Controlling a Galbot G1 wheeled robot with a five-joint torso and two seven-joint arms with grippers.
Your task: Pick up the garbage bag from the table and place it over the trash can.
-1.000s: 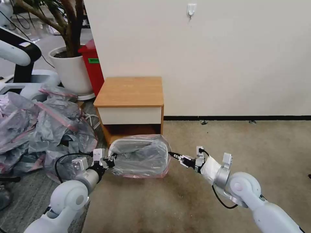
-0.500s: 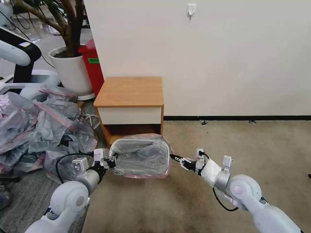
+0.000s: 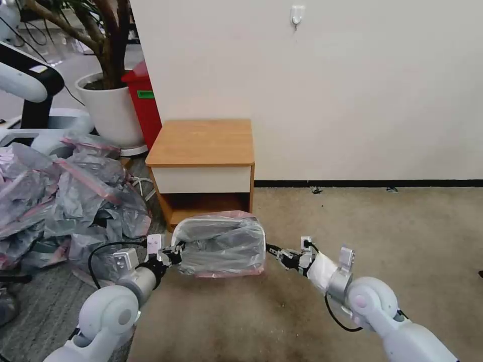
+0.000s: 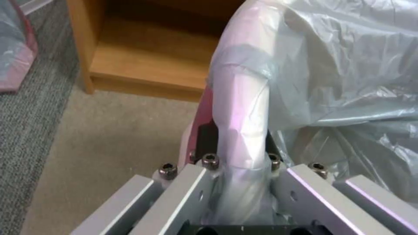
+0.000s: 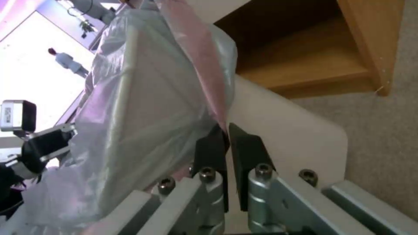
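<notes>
Garbage bag (image 3: pixel 221 244) lay stretched over the trash can (image 5: pixel 287 130), on the beige carpet (image 3: pixel 352 221) before the table (image 3: pixel 204 151). Left gripper (image 3: pixel 173 253) pinched the bag's rim between closed fingers; right gripper (image 5: pixel 227 143) sat at the opposite side, fingers closed on the pink band. Beyond stood a white wall (image 3: pixel 327 85).

My garbage bag (image 3: pixel 221 244) is translucent grey with a pink rim band, over the cream-white trash can (image 5: pixel 287 130). My left gripper (image 3: pixel 173 253) and right gripper (image 3: pixel 274 250) have black fingers on silver mounts. The table (image 3: pixel 204 142) is light wood with a white drawer front.
</notes>
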